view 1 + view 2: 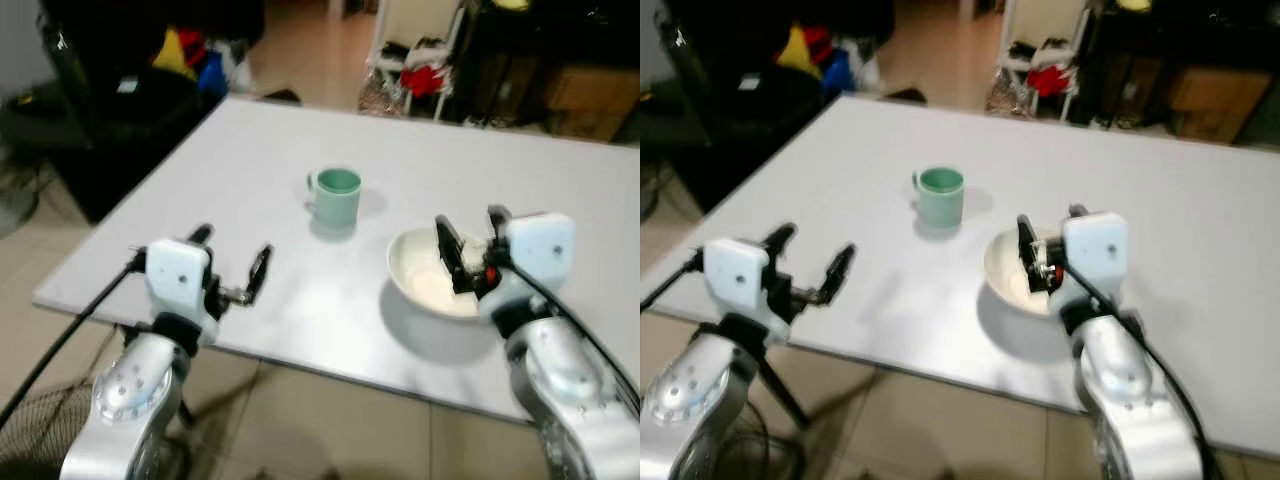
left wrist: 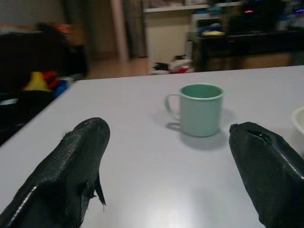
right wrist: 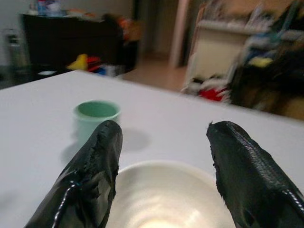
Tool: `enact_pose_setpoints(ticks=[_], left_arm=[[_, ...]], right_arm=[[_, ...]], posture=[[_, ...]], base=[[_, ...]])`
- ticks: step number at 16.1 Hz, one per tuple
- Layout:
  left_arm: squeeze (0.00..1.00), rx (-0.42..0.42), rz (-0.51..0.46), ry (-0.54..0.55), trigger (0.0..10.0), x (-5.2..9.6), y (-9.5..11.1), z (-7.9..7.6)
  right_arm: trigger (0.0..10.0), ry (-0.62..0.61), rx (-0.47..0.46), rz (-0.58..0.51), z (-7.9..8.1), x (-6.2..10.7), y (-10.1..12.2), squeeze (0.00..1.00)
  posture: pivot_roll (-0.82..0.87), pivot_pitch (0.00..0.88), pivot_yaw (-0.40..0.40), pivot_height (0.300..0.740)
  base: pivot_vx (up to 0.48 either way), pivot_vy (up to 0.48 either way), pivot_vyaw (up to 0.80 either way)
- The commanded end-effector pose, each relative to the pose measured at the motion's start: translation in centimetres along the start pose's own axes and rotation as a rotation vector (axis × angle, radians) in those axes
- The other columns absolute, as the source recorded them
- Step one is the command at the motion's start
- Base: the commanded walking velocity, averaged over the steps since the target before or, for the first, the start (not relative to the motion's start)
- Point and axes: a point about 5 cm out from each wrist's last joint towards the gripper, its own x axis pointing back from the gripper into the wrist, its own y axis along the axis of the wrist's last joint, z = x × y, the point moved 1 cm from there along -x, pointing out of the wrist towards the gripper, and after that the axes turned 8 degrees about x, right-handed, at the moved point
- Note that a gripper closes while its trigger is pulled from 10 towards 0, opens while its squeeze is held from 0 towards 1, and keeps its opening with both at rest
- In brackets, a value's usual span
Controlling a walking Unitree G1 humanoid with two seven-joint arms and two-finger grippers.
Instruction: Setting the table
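Observation:
A green mug (image 1: 336, 198) stands upright near the middle of the white table (image 1: 230, 160). A cream bowl (image 1: 425, 275) sits to its right, closer to the front edge. My right gripper (image 1: 470, 240) hangs open well above the table, short of the bowl, fingers spread and holding nothing; the bowl (image 3: 161, 194) lies ahead of its fingers and lower down, with the mug (image 3: 95, 118) beyond. My left gripper (image 1: 232, 258) is open over the table's front left part, well short of the mug (image 2: 199, 110).
The table's front edge (image 1: 300, 365) runs just before both arms, with tiled floor below. A dark chair (image 1: 130, 110) stands off the left side. Shelves and coloured clutter (image 1: 425, 75) line the far room beyond the table.

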Motion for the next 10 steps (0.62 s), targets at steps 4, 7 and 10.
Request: enact_pose_setpoints(ticks=[4,7,10], left_arm=[[0.00,-0.026,-0.023,0.022,10.0,-0.1,0.0,0.2],[0.00,-0.027,-0.021,0.022,10.0,0.0,-0.2,0.1],[0.00,-0.023,-0.036,-0.014,10.0,-0.2,0.0,-0.4]], right_arm=[[10.0,-0.013,-0.010,0.010,-0.3,0.8,-1.3,0.00],[10.0,-0.005,-0.034,0.041,-0.1,1.0,-2.0,0.00],[10.0,0.069,-0.033,0.028,0.4,1.0,-1.9,0.00]], posture=[[0.10,0.000,0.055,0.740],[0.09,0.000,0.064,0.740],[0.09,0.000,0.063,0.740]], base=[[0.000,-0.480,0.00],[0.000,-0.480,0.00],[0.000,-0.160,0.80]])
